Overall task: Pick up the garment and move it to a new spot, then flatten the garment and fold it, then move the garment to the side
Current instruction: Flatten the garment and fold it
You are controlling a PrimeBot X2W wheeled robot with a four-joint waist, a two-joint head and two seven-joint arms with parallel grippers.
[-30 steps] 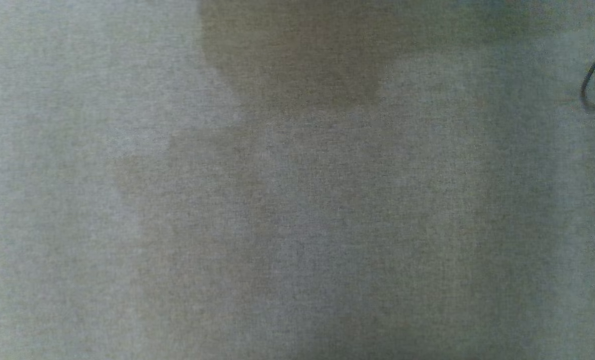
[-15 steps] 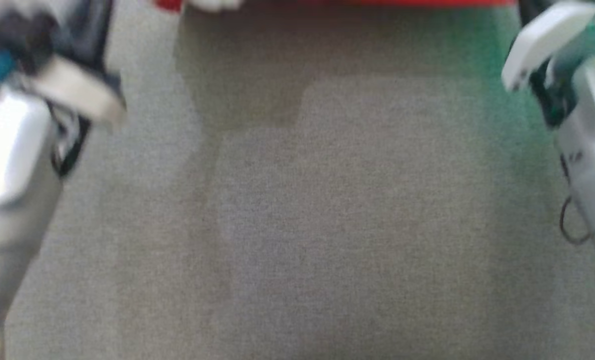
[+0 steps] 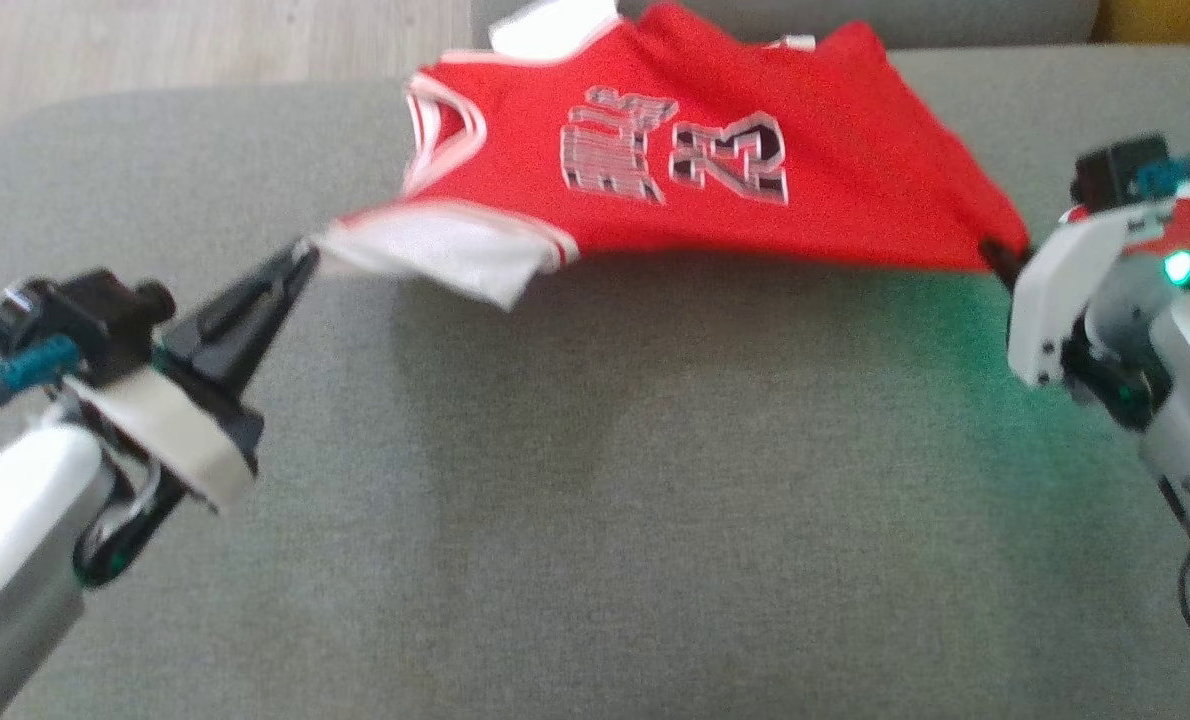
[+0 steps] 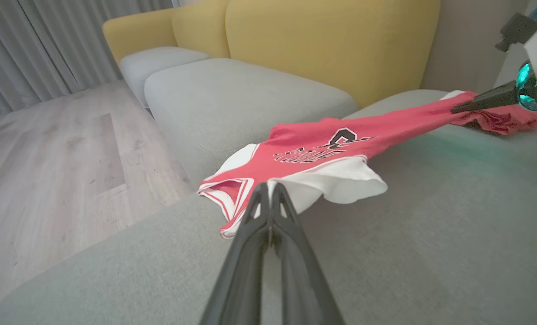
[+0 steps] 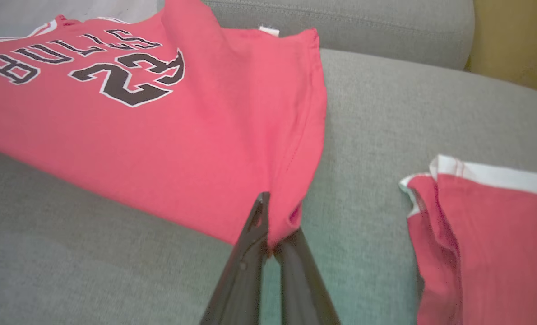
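Over a grey sofa cushion (image 3: 595,520), the left gripper (image 4: 268,188) is pinching the white sleeve trim of a red basketball jersey (image 3: 675,200), fingers pressed together on the cloth. The right gripper (image 5: 274,225) is clamping a bunched corner of the red hem. The jersey is hanging taut between them, its near edge lifted clear and casting a shadow, its far edge trailing toward the cushion's back. The spreading step appears to be under way. Doing it well is looking like a matter of holding both pinches level and lowering evenly, since the thin bite on the trim could slip. A second red-and-white garment (image 5: 485,234) is lying just beside the right gripper and is best avoided. "BULLS" and "23" are reading clearly in black, white-edged lettering. Beyond, a yellow sofa back (image 4: 322,40) and a wooden floor (image 4: 47,149) are showing.
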